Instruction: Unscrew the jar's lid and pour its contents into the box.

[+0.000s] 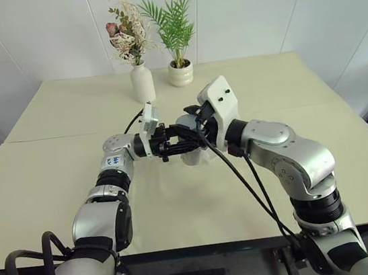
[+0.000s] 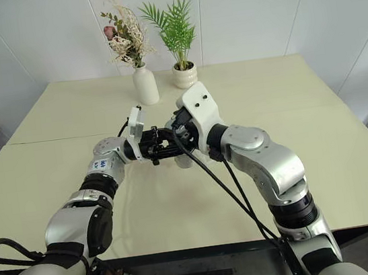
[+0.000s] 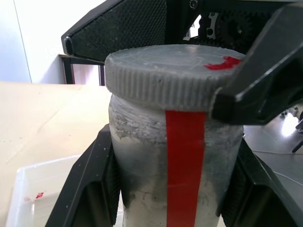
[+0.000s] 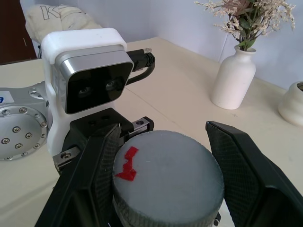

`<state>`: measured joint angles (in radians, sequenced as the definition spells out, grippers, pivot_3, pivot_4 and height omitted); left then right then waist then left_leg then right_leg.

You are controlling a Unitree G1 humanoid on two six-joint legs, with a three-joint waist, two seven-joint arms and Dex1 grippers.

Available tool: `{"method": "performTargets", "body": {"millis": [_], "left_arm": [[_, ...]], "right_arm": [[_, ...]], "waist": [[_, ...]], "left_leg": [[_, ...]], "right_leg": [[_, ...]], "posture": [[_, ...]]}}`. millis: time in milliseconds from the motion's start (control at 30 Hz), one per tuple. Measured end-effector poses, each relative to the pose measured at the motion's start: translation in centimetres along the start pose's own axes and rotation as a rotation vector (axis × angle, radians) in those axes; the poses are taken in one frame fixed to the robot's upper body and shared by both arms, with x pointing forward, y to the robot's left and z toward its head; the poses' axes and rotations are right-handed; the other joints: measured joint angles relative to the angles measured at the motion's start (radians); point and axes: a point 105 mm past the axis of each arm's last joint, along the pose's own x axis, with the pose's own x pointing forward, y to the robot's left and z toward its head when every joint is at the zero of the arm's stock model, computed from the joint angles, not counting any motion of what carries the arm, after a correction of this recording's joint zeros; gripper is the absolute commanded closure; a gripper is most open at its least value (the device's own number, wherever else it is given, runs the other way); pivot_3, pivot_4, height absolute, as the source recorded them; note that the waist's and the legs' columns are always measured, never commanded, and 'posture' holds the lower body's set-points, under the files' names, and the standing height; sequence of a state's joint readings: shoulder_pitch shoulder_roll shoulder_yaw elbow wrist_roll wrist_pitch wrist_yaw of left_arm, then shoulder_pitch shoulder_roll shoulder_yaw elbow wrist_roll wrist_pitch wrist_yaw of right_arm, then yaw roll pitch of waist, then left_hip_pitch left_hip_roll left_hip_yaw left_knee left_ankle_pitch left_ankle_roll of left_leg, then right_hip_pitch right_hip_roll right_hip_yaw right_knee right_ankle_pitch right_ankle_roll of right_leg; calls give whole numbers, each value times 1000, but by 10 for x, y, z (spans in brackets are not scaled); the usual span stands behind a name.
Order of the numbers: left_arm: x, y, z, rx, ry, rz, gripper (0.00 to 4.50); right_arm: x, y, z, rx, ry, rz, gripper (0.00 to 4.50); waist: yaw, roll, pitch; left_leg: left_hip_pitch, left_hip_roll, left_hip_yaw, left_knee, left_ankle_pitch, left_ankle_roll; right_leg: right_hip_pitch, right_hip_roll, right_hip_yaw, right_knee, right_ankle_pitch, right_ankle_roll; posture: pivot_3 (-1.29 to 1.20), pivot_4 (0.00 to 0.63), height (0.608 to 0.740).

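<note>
Above the pale beige table [image 1: 54, 182], left gripper [image 3: 165, 198] clamps the clear red-striped jar [image 3: 156, 165]; right gripper [image 4: 161, 184] pinches its ribbed grey lid [image 4: 165, 184]

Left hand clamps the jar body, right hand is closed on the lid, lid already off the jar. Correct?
Not quite: the lid is on the jar, seated on its neck, as the left wrist view shows. The rest holds: the left hand clamps the jar body and the right hand is closed on the lid.
</note>
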<state>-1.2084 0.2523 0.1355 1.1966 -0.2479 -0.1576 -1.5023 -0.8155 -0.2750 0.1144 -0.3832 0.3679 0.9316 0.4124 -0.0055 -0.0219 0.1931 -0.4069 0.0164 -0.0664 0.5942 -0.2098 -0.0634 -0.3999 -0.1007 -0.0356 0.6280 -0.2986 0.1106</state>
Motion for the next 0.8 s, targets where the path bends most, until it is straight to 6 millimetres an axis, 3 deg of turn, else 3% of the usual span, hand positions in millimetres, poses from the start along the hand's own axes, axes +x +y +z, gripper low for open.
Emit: {"method": "performTargets", "body": {"millis": [800], "left_arm": [[18,-5,0,-51,-44,-49,2322]], "right_arm": [[-17,-11,1,-88,-2,216,1939]], "waist": [[0,0,0]], "left_leg": [[0,0,0,0,0,0]], "right_leg": [[0,0,0,0,0,0]], "posture": [[0,150,740]]}}
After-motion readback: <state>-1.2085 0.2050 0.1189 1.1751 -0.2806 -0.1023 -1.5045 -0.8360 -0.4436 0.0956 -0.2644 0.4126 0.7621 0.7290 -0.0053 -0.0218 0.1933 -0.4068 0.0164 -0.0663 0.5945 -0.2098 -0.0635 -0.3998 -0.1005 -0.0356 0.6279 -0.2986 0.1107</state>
